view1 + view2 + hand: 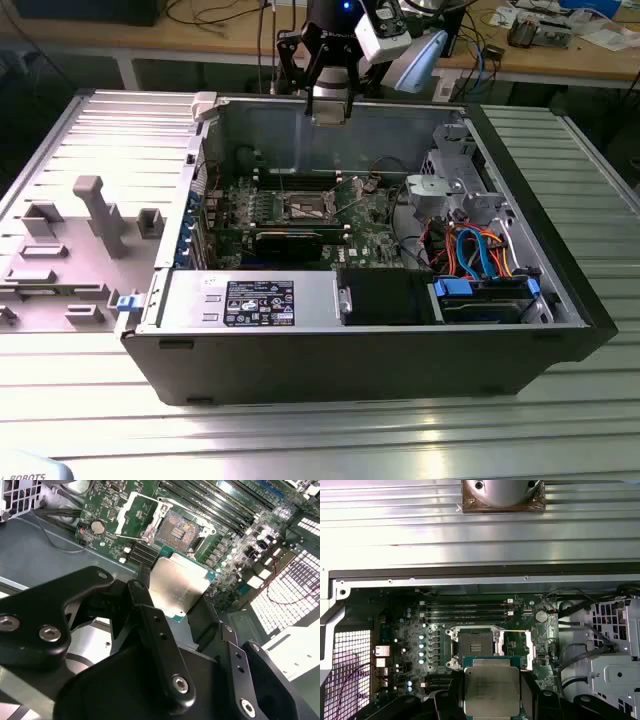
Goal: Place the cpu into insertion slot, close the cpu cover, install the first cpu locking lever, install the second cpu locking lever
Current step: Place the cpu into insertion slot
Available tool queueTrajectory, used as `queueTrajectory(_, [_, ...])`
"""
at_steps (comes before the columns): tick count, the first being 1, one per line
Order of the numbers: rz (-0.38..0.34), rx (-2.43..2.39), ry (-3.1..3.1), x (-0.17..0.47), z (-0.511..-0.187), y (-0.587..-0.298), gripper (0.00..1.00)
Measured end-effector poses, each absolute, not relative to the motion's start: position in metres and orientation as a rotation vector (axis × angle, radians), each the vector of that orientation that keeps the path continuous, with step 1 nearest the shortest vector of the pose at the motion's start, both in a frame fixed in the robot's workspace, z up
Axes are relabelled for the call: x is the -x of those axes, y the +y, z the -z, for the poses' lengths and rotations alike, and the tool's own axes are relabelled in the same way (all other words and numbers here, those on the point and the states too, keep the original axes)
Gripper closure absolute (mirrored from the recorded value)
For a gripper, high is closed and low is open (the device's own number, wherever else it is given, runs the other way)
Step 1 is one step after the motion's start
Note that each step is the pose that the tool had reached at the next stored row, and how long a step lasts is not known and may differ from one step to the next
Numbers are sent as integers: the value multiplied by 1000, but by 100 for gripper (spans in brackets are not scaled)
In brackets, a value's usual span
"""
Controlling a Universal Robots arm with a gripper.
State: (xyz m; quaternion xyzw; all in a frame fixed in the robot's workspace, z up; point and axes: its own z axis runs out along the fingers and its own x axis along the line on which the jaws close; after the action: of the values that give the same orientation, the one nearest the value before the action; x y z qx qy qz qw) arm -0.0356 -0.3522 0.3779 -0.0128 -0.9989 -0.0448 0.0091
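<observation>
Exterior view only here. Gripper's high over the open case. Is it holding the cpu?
Observer: Yes. In both wrist views the gripper is shut on the cpu, metal top facing the cameras.
Operator: Insertion slot free?
Observer: The insertion slot is empty, its dark centre exposed; the cpu is apart from it.
Operator: Cover?
Observer: The cpu cover stands open beside the slot.
</observation>
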Motion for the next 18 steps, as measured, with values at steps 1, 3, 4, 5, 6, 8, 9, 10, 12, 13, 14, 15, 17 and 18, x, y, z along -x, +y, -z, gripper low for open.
queueTrajectory(1, [140,40,-3120,36,-378,-352,46])
queueTrajectory(3, [140,40,-3120,36,-378,-352,46])
queueTrajectory(4, [140,40,-3120,36,-378,-352,46])
queueTrajectory(5, [140,40,-3120,36,-378,-352,46])
queueTrajectory(6, [140,40,-3120,36,-378,-352,46])
queueTrajectory(8, [140,47,-3120,36,-378,-352,46])
queueTrajectory(9, [140,61,-3120,36,-378,-352,46])
queueTrajectory(10, [140,87,-3120,36,-378,-352,46])
queueTrajectory(12, [141,100,-3120,36,-377,-354,46])
queueTrajectory(13, [141,101,-3120,36,-377,-354,46])
queueTrajectory(14, [141,106,-3120,36,-377,-354,46])
queueTrajectory(15, [141,118,-3120,36,-377,-354,46])
queueTrajectory(17, [141,185,-3119,36,-377,-354,46])
queueTrajectory(18, [142,223,-3117,36,-377,-354,46])
